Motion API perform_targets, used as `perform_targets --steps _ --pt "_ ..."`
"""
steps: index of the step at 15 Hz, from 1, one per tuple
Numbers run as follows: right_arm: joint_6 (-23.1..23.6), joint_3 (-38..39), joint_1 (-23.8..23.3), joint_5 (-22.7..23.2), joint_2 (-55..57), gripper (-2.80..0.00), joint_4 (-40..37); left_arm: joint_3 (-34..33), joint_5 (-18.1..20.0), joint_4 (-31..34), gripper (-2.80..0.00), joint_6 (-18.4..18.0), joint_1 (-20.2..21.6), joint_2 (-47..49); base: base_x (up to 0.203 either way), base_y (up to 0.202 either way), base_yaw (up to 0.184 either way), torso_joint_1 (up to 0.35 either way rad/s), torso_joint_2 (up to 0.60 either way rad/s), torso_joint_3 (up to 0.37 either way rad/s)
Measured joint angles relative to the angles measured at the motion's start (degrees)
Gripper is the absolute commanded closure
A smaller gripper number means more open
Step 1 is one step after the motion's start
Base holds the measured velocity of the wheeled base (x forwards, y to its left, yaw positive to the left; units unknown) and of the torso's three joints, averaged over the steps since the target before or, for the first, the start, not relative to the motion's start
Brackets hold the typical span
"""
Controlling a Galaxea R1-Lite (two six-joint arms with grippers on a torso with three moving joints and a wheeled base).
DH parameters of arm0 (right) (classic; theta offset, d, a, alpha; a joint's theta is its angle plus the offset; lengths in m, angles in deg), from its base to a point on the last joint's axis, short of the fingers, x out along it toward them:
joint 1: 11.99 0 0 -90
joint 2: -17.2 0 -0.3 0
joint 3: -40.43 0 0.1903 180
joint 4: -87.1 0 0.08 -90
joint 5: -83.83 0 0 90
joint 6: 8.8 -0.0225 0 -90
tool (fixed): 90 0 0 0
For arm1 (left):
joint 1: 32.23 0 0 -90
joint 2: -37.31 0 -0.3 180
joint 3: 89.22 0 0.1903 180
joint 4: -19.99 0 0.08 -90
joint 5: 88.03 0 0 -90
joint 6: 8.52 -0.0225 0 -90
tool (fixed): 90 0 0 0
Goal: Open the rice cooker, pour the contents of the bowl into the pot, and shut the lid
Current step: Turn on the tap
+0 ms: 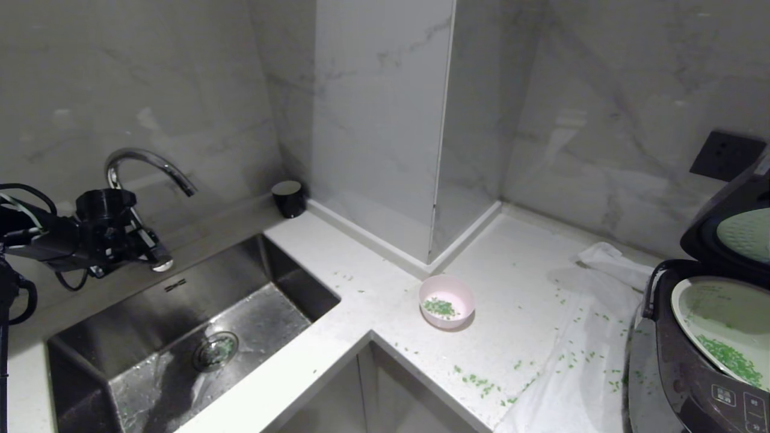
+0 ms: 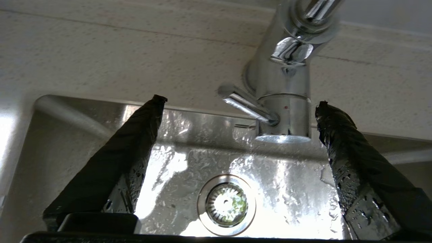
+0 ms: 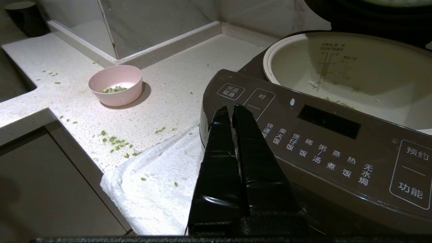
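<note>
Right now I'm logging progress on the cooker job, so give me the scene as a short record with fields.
lid: raised open
pot: in the rice cooker, green bits inside
bowl: upright on the counter, some green contents left
left gripper: open, above the sink at the faucet
right gripper: shut, by the cooker's panel
spills: green bits across counter and white cloth

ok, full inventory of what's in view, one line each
rice cooker: 1, dark brown-grey, right edge of counter
lid: 1, raised open
pot: 1, cream, in cooker, green bits inside
bowl: 1, pale pink, mid-counter
contents: green bits, few in bowl, many scattered on counter
cloth: 1, white, beside cooker
sink: 1, steel, left
faucet: 1, chrome, behind sink
cup: 1, black, by wall
socket: 1, black, wall
left hand: open, over sink by faucet
right hand: shut, before cooker panel
</note>
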Motion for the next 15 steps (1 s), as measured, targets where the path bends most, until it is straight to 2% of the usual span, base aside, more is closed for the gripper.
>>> perform_targets --steps 2,3,7,12,15 --pt "-0.01 0.0 0.0 -0.02 0.0 0.0 0.02 1.14 -0.04 0.0 -2.8 0.0 -0.03 0.79 0.0 0.0 0.0 0.0 0.0 0.0" --pt "-0.01 0.0 0.0 0.0 0.0 0.0 0.02 1.58 -0.03 0.0 0.0 0.0 0.01 1.03 0.0 0.0 0.0 0.0 0.0 0.0" --pt "0.01 0.0 0.0 0.0 0.0 0.0 0.0 2.05 -0.34 -0.01 0.0 -0.04 0.37 1.54 0.0 0.0 0.0 0.0 0.0 0.0" --pt "0.01 0.0 0.0 0.0 0.0 0.0 0.0 3.6 -4.09 -0.34 0.0 -0.13 1.52 3.78 0.0 0.0 0.0 0.0 0.0 0.0" --pt "-0.01 0.0 0.0 0.0 0.0 0.0 0.0 3.76 -3.98 -0.2 0.0 -0.17 1.77 4.05 0.0 0.0 0.0 0.0 0.0 0.0"
